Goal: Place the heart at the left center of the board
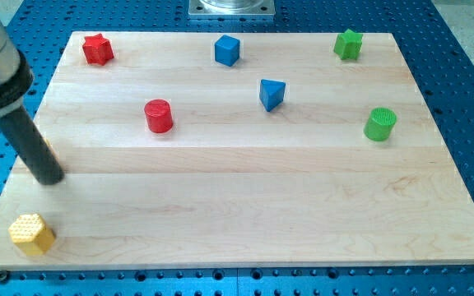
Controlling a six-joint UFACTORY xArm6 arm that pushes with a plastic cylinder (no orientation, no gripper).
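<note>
My dark rod comes down from the view's upper left, and my tip (50, 178) rests on the wooden board (245, 205) near its left edge, about mid-height. A small yellow-orange sliver (47, 147) shows just right of the rod, above the tip. It looks like part of a block mostly hidden behind the rod, and its shape cannot be made out. No heart shape is plainly visible anywhere on the board.
A yellow hexagon block (31, 234) sits at the bottom left corner. A red star (97, 49), a blue cube (227, 50) and a green star (348, 44) line the top. A red cylinder (159, 116), a blue triangle (271, 94) and a green cylinder (380, 124) lie mid-board.
</note>
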